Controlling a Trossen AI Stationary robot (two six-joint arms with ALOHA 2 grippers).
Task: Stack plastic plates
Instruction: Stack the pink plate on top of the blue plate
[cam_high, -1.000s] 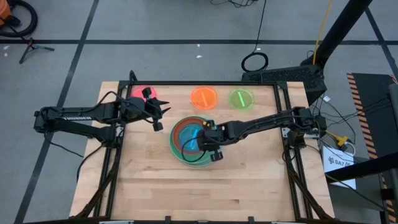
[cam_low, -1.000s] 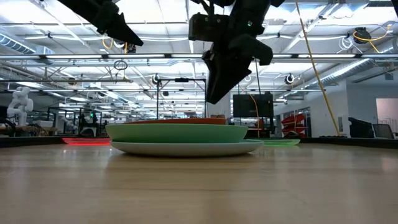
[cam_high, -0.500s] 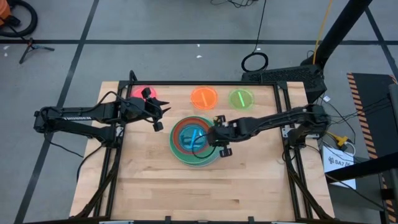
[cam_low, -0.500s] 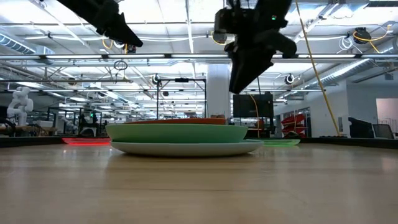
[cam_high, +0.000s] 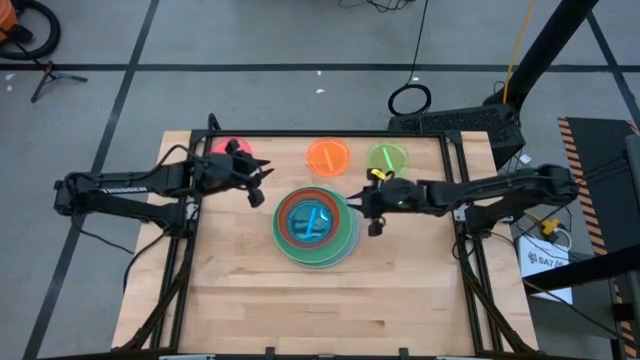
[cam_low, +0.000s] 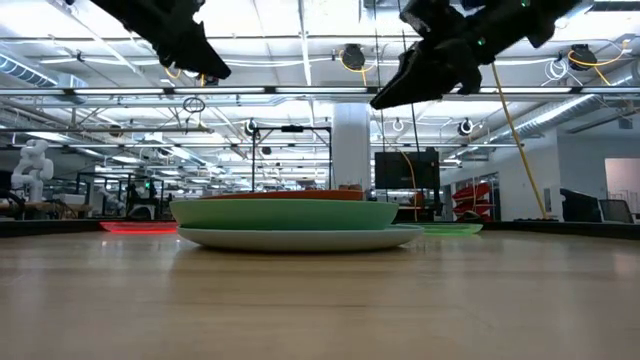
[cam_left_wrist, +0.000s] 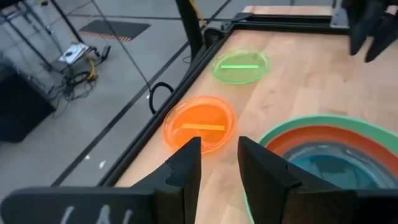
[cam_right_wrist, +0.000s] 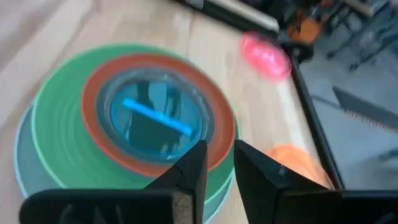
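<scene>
A stack of plastic plates (cam_high: 315, 225) sits mid-table: a large light blue plate at the bottom, then green, red-orange and blue, with a small teal plate (cam_right_wrist: 152, 118) on top. Along the far edge an orange plate (cam_high: 328, 156), a lime plate (cam_high: 388, 158) and a pink plate (cam_high: 226, 147) lie flat; my left arm partly covers the pink one. My left gripper (cam_high: 262, 185) hovers open, high and left of the stack, with nothing between its fingers (cam_left_wrist: 186, 171). My right gripper (cam_high: 366, 213) hangs open just past the stack's right rim, well above the table (cam_low: 385, 98).
A black frame rail (cam_high: 330, 133) runs around the wooden table. The near half of the table (cam_high: 320, 300) is bare wood. In the left wrist view my right gripper (cam_left_wrist: 367, 34) shows beyond the stack.
My right gripper has drawn back from above the middle of the stack toward the table's right edge, risen a little and tipped up closer to level. The teal plate stays on top of the stack. My left gripper has rolled slightly on the spot.
</scene>
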